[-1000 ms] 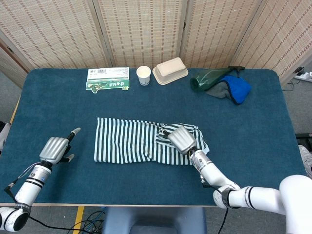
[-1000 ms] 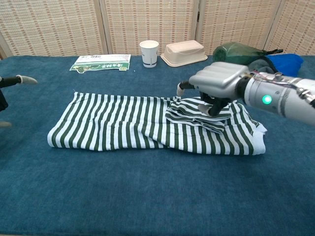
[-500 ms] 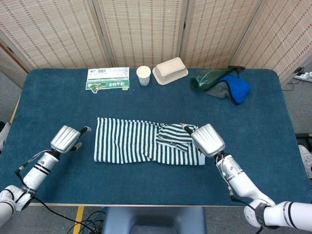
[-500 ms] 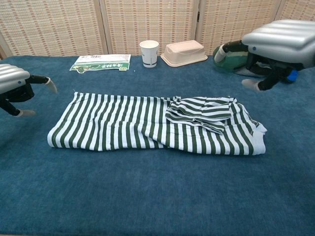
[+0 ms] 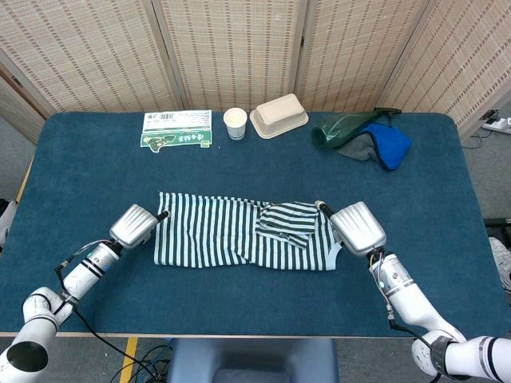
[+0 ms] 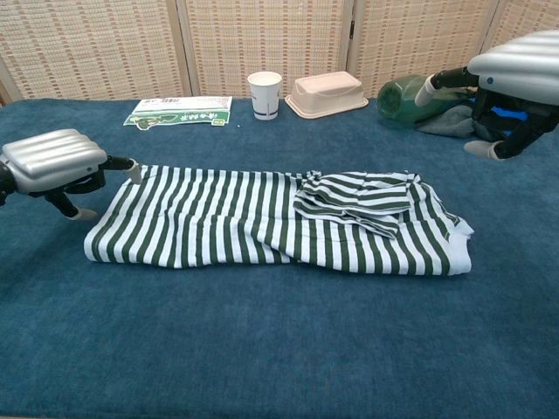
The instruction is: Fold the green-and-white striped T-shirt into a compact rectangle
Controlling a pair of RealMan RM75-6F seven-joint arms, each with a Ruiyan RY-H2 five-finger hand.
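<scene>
The green-and-white striped T-shirt lies flat in a long band on the blue table, with a sleeve folded back onto its right part. My left hand sits low at the shirt's left edge, one fingertip at the upper left corner, holding nothing. My right hand hovers just off the shirt's right end. In the chest view the right hand is raised above the table, fingers apart and empty. The shirt shows a thick folded edge at its right end.
Along the far edge stand a green-and-white packet, a paper cup, a beige food box, a dark green bag and a blue-and-grey cloth. The table's near edge runs close behind both forearms.
My right hand has let go of the folded sleeve, lifted and moved right, off the shirt. My left hand has travelled right from the table's left side to the shirt's left edge.
</scene>
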